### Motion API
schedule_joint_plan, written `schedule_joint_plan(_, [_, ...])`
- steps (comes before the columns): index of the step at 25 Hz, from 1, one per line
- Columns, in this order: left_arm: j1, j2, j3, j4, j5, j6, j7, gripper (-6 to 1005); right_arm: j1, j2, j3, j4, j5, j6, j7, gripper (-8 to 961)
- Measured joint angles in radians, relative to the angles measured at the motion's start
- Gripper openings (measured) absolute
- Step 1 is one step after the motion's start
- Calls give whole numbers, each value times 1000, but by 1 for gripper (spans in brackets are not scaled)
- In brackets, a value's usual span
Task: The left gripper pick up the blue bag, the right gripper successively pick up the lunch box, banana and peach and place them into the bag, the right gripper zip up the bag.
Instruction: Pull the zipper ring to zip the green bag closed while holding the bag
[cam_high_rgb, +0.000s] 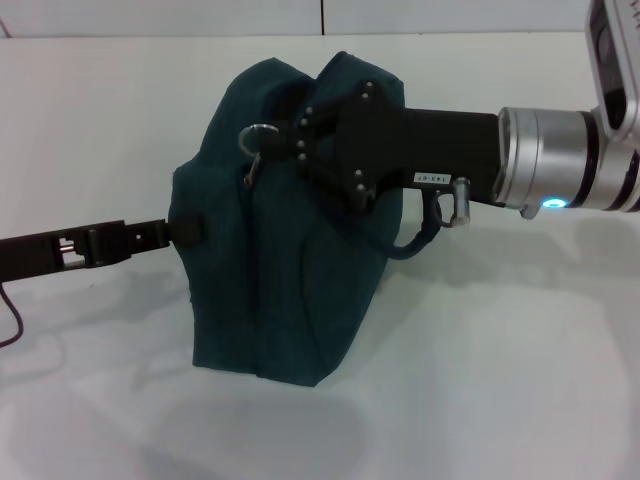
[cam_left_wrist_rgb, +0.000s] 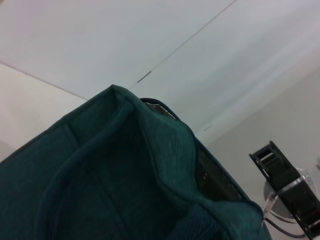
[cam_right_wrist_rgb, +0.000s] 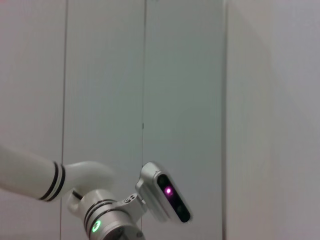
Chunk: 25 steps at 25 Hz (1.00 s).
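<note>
Blue bag (cam_high_rgb: 270, 260) between left gripper (cam_high_rgb: 185, 232), right gripper (cam_high_rgb: 300, 135) at top.

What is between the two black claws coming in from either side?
In the head view, only the blue bag lies between them: the left gripper meets its side, and the right gripper reaches its top near a metal ring.

Bag (cam_high_rgb: 270, 250) on table (cam_high_rgb: 500, 380); left end effector (cam_high_rgb: 185, 232) at its left side, right end effector (cam_high_rgb: 305, 135) at top.

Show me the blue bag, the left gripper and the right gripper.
blue bag (cam_high_rgb: 270, 300): head view, lower front fabric.
left gripper (cam_high_rgb: 180, 232): head view, tip at the bag's side.
right gripper (cam_high_rgb: 300, 135): head view, tip at the bag's top.
</note>
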Motion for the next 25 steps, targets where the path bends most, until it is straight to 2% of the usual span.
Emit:
schedule_joint_plan(5, [-16,-8,0,0,0,23,3,67,-3,0,1,15,40,2,95,39])
schedule_joint_plan(10, [-25,-12,9,0,0,31,10,64,-4,0,-2,41,81,1,170,41])
schedule_joint_plan(25, [-39,-15,40,-21,0,43,23,60,-3,-2,9,92,134,-5,246,44])
